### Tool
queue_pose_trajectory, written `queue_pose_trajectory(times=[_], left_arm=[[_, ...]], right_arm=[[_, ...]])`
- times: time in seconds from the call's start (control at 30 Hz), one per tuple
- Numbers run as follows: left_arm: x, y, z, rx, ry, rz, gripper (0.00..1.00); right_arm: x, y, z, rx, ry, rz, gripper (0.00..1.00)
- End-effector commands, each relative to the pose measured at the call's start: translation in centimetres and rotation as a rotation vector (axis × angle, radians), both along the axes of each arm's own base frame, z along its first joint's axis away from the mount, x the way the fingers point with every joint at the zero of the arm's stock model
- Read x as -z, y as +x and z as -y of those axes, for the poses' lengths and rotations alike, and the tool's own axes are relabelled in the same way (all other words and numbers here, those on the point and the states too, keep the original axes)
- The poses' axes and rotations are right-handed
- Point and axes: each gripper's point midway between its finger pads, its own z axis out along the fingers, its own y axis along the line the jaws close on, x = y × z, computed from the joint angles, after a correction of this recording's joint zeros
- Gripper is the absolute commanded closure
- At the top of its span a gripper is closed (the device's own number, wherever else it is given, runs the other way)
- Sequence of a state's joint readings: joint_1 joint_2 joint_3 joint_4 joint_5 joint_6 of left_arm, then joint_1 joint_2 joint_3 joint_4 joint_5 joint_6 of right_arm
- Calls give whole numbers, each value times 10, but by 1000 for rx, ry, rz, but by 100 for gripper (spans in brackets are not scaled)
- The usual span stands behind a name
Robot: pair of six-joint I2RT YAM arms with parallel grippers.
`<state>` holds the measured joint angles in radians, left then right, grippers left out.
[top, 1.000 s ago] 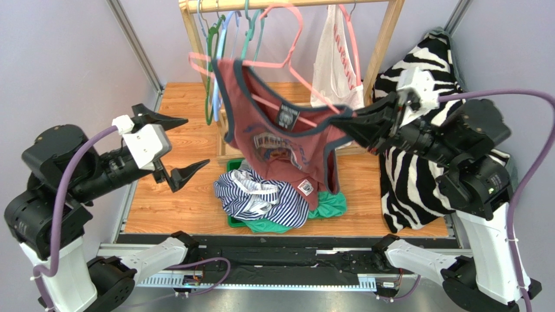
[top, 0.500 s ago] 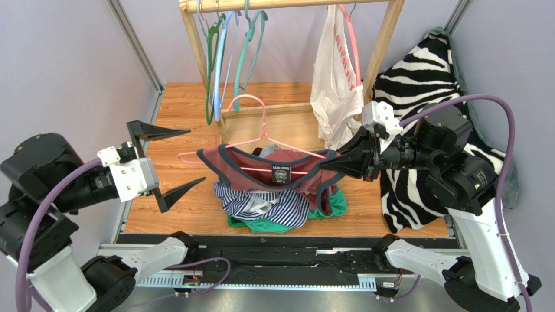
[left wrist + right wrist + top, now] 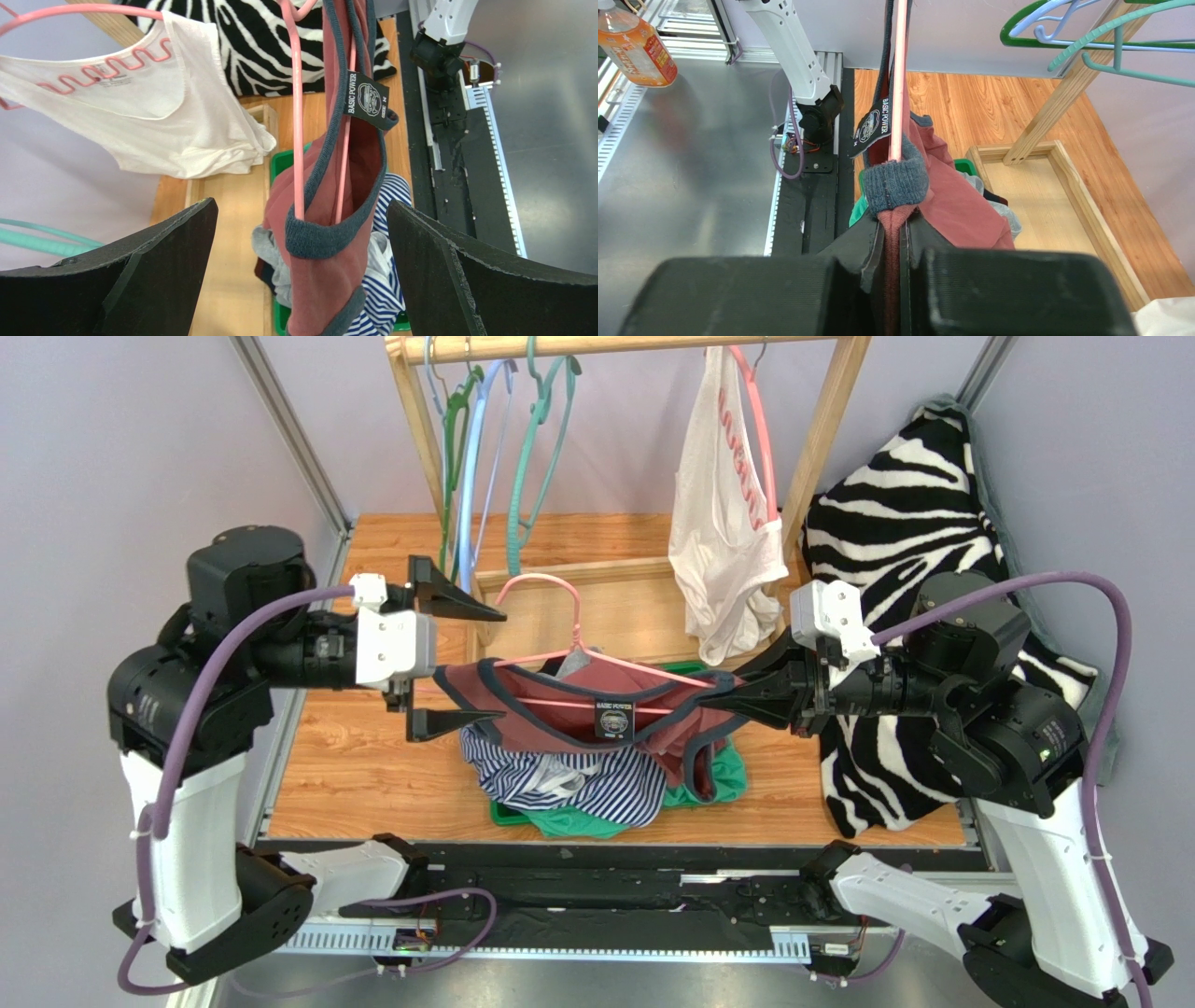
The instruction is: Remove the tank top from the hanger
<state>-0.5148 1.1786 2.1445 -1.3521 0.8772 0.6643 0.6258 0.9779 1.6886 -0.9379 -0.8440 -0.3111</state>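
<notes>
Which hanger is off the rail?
The pink hanger carrying the maroon tank top, held up by the right gripper; all others hang on the wooden rail.

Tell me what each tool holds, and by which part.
Right tool grips the tank top by its grey-trimmed shoulder end; left tool is open, holding nothing.

Bright even indoor light, soft faint shadows, sharp focus, wide-angle stretch in wrist views

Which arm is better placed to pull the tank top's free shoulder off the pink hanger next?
Left. Its end effector is open, with the free end of the tank top and hanger between its fingers. The right end effector is shut on the other end, holding it up.
</notes>
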Motion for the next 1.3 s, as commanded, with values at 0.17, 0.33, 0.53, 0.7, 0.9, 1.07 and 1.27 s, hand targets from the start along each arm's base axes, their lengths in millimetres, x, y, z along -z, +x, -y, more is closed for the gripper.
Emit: queue_pose_trajectory(times=[0.17,0.33,0.53,0.7,0.9,1.07,1.27], left_arm=[[38,-13,-2,36,97,-208,8],[36,-11,-1,33,94,-201,97],[38,-7,-3,5,101,-195,100],[34,17,-11,-156,90,-171,100],[14,45,-33,-398,13,-125,100],[10,62,-42,-497,-6,-117,100],[7,54,-39,-458,-24,-135,100]], right_arm=[[-26,0,0,-5,77,136,100],[-26,3,-5,-13,79,130,100],[-26,23,-16,33,98,126,100],[-42,66,-11,265,178,140,57],[-30,100,33,619,237,90,28],[-11,80,51,655,331,-4,28],[37,74,31,584,387,-213,32]])
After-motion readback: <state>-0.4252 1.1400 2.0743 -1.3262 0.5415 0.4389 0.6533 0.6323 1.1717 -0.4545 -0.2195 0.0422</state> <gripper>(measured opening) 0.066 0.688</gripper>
